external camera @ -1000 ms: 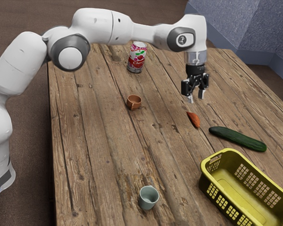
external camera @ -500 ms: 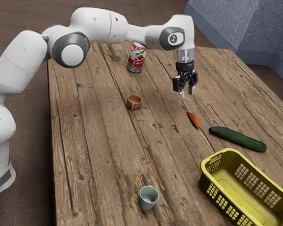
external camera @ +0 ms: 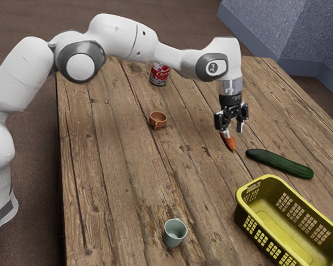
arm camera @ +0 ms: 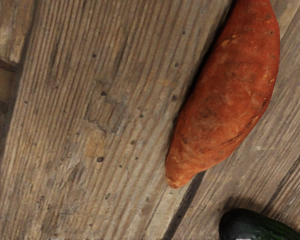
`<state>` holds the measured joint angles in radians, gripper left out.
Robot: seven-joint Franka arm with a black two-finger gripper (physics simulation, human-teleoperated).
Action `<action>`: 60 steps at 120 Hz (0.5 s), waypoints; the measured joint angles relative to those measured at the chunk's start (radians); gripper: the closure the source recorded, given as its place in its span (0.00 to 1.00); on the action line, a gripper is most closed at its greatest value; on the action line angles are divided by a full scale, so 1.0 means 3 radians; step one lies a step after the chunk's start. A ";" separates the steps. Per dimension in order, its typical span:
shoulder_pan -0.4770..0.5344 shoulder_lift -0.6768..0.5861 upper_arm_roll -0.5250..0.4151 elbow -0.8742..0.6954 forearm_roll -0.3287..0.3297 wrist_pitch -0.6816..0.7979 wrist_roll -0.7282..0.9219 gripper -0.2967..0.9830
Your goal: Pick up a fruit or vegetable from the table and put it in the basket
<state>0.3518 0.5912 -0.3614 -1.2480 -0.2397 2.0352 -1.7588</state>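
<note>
In the exterior view my gripper [external camera: 233,133] stands open, low over the sweet potato [external camera: 230,142], its fingertips overlapping the upper end of it. Whether they touch it I cannot tell. The orange-red sweet potato [arm camera: 225,95] lies on the planks in the wrist view, close under my hand. A dark green cucumber [external camera: 279,163] rests between the sweet potato and the basket; one rounded end of the cucumber [arm camera: 255,226] shows in the wrist view. The yellow basket [external camera: 242,209] has slotted walls and nothing inside its visible part.
On the wooden table [external camera: 116,177] stand a small brown cup [external camera: 157,120], a grey-green mug [external camera: 175,233] near the exterior view's bottom, and a red-and-white can [external camera: 159,75] at the far side, partly behind the arm.
My hand first shifted toward the exterior view's left, then came back to its right and dropped closer to the sweet potato. The objects on the table have stayed put.
</note>
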 joint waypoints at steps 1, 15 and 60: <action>-0.0002 -0.0016 0.0002 -0.0021 -0.0004 0.0008 0.0000 0.44; 0.0005 -0.0104 0.0024 -0.0144 -0.0035 0.0089 0.0000 0.44; 0.0209 0.0102 0.0010 -0.0149 -0.0087 0.0259 0.0103 0.44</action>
<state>0.4147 0.6219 -0.3585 -1.2926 -0.2657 2.1129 -1.7278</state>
